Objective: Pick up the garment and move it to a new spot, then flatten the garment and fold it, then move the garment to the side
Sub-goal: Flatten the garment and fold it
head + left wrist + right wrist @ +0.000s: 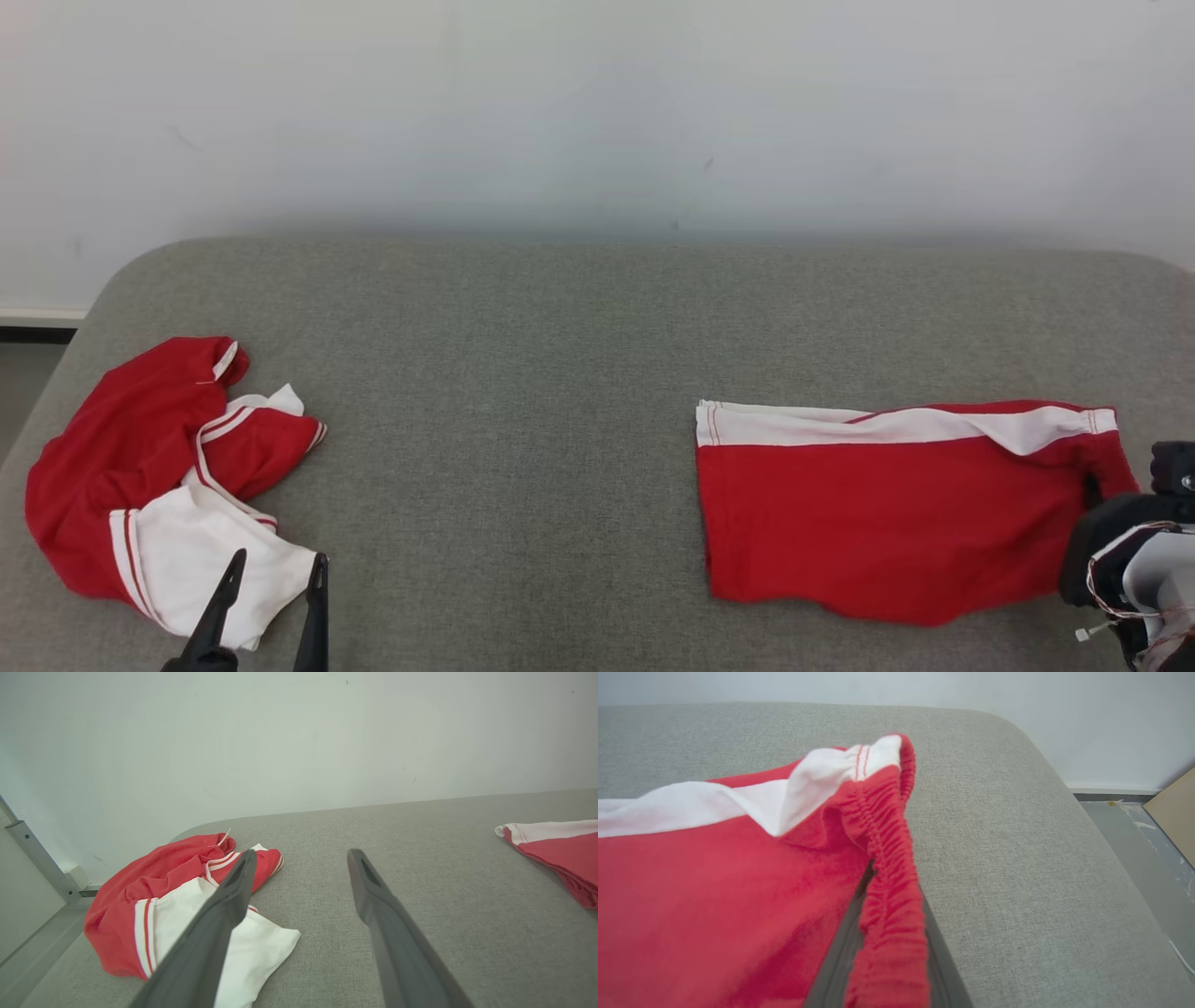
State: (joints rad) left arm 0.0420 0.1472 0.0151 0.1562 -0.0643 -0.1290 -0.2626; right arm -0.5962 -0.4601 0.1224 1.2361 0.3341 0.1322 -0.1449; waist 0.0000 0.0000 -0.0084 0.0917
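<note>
Evidently the right gripper [894, 882] was clamped on the elastic waistband [885, 830] of the folded red-and-white fabric shorts [887, 523] at lower right, on the grey padded surface [523, 392]; pulled by that one edge, the fold might drag open. The left gripper [275, 565] stood wide at lower left.

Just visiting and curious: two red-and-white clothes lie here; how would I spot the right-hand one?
On the right half of the grey table, the folded garment lies flat, a red rectangle with a white band along its far edge. Unlike the crumpled garment at left, it is neat, and the right gripper pinches its waistband.
</note>
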